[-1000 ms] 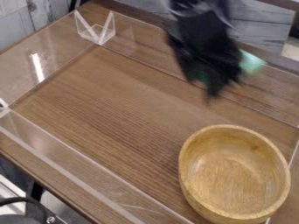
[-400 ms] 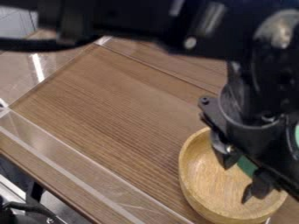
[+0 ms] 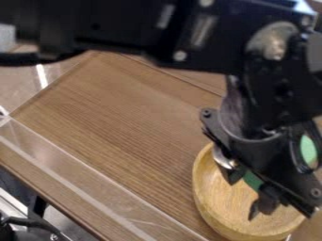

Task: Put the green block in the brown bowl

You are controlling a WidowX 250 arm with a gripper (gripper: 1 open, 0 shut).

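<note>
Gripper (image 3: 255, 183) at lower right, clamped on the green block (image 3: 254, 180). Block sits above the brown bowl (image 3: 217, 204), reaching past its rim at the far right.

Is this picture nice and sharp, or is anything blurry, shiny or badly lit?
In the camera view, the robot arm looms dark and rather soft, its black parts losing detail; the wooden table is evenly lit, with pale streaks of glare toward the left; the brown bowl reads bright, though its far side is hidden by the gripper.

There are one bowl (image 3: 217, 202), one green block (image 3: 254, 180) and one claw (image 3: 261, 200).
</note>
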